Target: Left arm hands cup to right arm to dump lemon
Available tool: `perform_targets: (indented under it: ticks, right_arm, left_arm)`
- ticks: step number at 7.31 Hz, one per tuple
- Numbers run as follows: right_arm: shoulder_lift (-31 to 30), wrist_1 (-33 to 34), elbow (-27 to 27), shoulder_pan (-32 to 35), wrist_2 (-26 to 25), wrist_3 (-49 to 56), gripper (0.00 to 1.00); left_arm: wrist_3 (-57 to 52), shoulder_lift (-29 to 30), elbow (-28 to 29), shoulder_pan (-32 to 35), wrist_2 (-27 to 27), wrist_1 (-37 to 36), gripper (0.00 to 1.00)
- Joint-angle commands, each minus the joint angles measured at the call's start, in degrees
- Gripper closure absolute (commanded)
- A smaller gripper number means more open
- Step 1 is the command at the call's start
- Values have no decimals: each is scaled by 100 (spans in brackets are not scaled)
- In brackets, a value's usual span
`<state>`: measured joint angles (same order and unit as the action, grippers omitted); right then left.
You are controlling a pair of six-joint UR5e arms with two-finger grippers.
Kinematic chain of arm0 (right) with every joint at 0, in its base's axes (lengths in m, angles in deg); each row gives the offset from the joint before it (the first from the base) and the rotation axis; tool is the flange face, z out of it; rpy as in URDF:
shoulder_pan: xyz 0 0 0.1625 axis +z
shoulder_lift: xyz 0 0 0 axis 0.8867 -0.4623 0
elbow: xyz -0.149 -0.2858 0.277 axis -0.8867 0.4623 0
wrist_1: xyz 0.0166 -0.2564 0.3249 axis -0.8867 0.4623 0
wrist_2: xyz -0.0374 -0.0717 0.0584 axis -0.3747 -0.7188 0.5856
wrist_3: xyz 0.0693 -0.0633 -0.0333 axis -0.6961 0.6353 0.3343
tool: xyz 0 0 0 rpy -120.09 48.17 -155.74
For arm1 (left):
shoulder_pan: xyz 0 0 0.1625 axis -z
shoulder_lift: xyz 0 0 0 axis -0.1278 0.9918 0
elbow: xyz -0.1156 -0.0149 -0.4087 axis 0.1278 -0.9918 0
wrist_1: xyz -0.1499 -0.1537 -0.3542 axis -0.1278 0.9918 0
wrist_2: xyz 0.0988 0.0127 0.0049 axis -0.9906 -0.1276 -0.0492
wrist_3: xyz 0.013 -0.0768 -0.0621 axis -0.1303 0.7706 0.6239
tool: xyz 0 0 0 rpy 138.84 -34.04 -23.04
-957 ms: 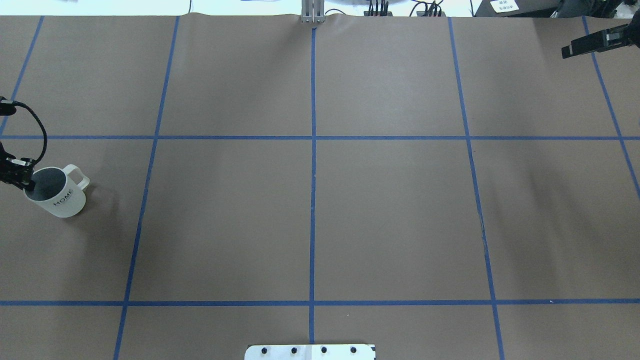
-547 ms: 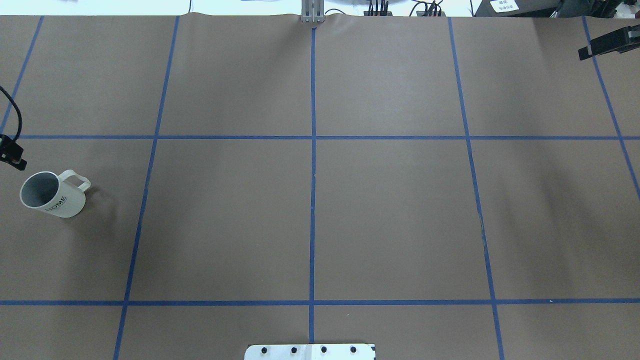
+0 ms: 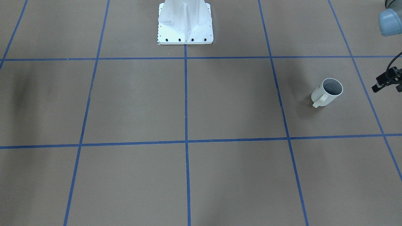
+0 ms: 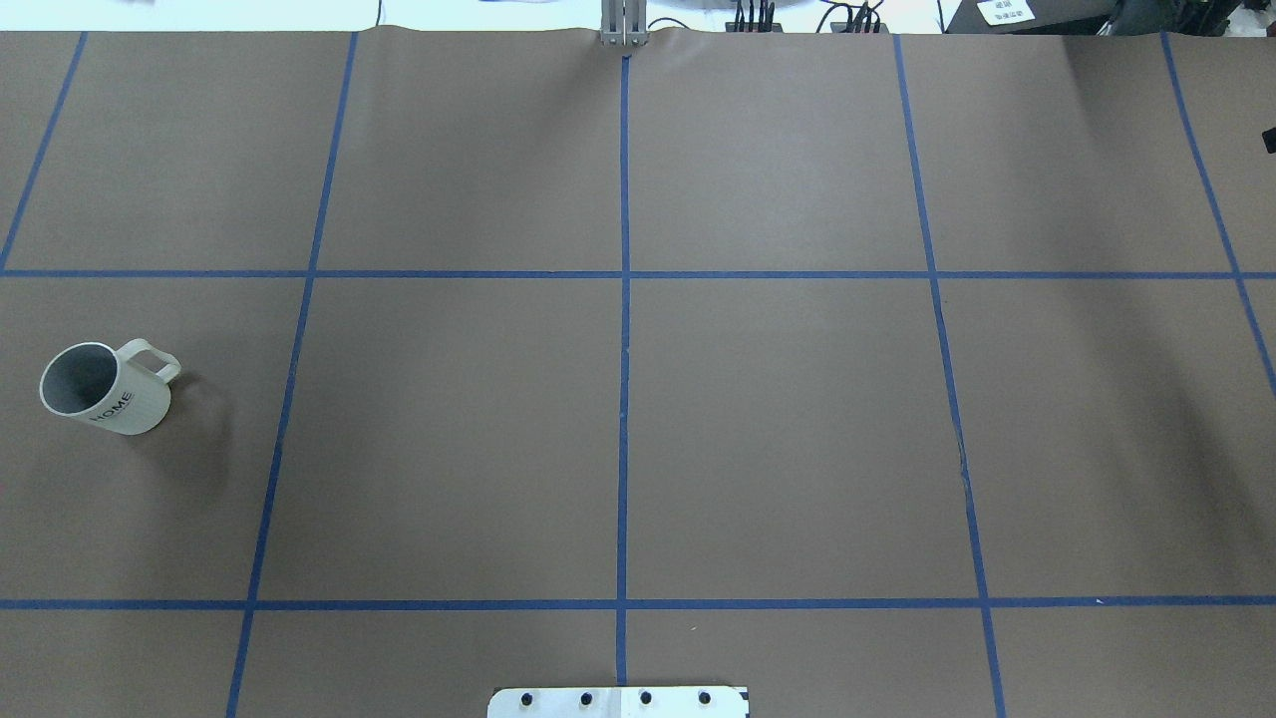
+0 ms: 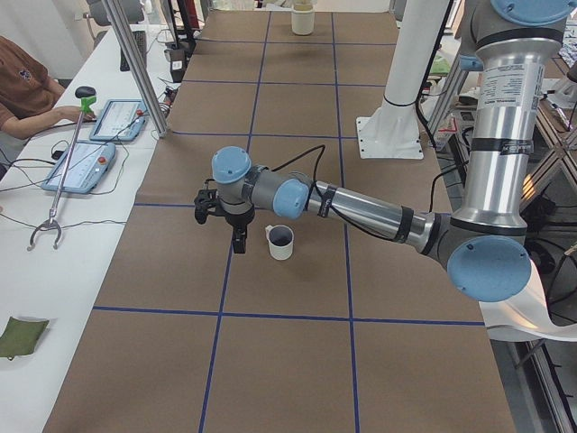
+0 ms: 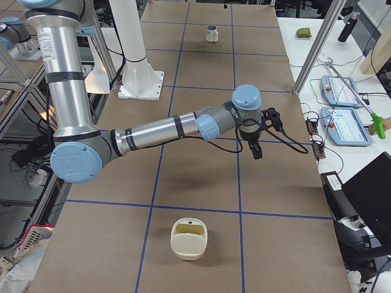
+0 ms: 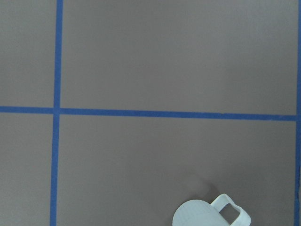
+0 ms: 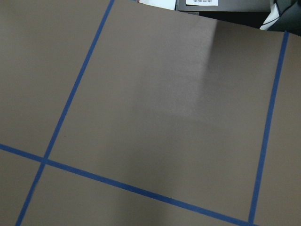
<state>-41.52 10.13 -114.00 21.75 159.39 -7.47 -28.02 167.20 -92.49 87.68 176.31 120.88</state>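
White and upright, the cup (image 4: 100, 387) is seen at 9 o'clock on the brown table (image 4: 638, 419). The left arm (image 5: 361, 209) is stretched out high, its left gripper (image 5: 239, 244) pointed down near the cup but not touching it. The right arm (image 6: 159, 131) is stretched out likewise, right gripper (image 6: 256, 151) pointed down, well apart from the cup; whether either is spread or pressed together cannot be told.

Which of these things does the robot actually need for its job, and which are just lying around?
Job: cup, left arm, right arm; no lemon visible.
Lying about: tablets, grabber stick, green pouch, cream container (role unclear).
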Motion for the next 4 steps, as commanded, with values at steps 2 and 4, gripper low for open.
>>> perform_targets:
  ticks: [2, 4]
  right_arm:
    - [-121, 1446, -57, 305, 23, 594, 0]
    - [-338, 2085, -118, 314, -56, 594, 0]
  left_arm:
    - [-1507, -30, 563, 639, -2, -168, 0]
    - [-1660, -13, 681, 781, 16, -176, 0]
